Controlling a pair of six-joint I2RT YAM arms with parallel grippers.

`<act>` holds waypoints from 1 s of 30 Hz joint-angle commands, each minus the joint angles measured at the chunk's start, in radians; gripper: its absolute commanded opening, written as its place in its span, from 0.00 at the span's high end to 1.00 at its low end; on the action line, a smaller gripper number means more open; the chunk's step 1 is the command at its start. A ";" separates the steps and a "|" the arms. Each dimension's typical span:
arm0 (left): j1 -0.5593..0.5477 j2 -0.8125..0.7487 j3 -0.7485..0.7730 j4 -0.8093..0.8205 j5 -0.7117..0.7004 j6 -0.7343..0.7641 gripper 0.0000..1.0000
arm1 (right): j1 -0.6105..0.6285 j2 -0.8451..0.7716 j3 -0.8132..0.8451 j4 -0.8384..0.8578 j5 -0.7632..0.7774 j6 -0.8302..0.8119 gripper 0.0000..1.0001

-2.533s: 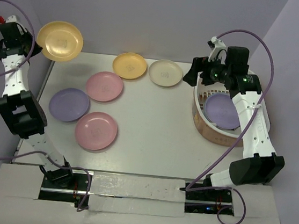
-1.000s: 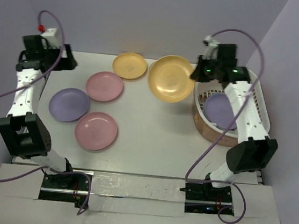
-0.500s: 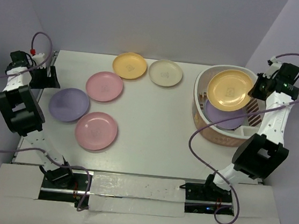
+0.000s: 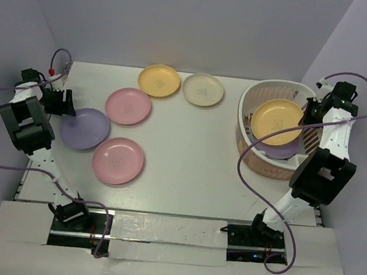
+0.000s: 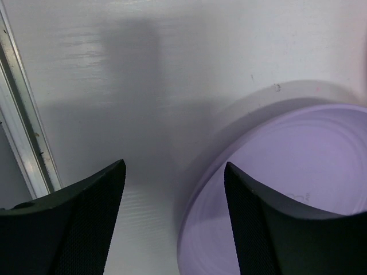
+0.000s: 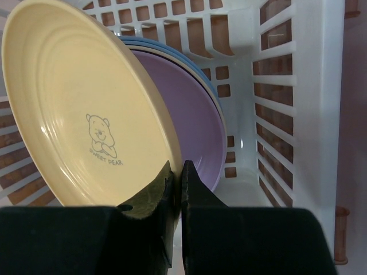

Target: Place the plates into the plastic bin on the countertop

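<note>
Countertop (image 5: 172,74), lavender plate (image 5: 304,177) rim between spread left fingers (image 5: 74,229)

Yellow bear-print plate (image 6: 74,103), lavender plate (image 5: 287,189), white, perhaps tan-bottomed, lattice bin (image 6: 324,114)

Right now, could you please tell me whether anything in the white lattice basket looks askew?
Yes: the round pastel-yellow plastic plate stands tilted in the white slotted plastic basket, leaning over the round lavender plastic plate instead of lying flat, its rim pinched in the shut right pincer.
</note>
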 commanded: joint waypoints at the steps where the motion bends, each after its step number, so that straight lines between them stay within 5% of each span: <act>1: -0.012 0.012 -0.022 0.004 0.014 0.045 0.29 | 0.002 0.024 0.032 0.003 0.018 -0.026 0.90; 2: -0.013 0.015 -0.024 0.007 0.013 0.045 0.30 | 0.002 0.028 0.032 0.004 0.018 -0.027 0.88; 7: -0.017 0.027 -0.039 0.024 -0.002 0.030 0.49 | 0.008 0.045 0.051 -0.003 0.026 -0.015 0.40; 14: -0.017 0.047 -0.007 -0.001 -0.010 0.015 0.98 | 0.066 0.004 0.147 -0.065 -0.002 0.019 0.23; 22: -0.008 -0.063 0.166 -0.099 0.054 -0.033 1.00 | 0.301 -0.113 0.264 -0.084 -0.069 0.072 0.00; 30: -0.071 -0.237 0.280 -0.206 0.149 -0.064 1.00 | 0.620 -0.140 0.330 -0.049 -0.085 0.177 0.00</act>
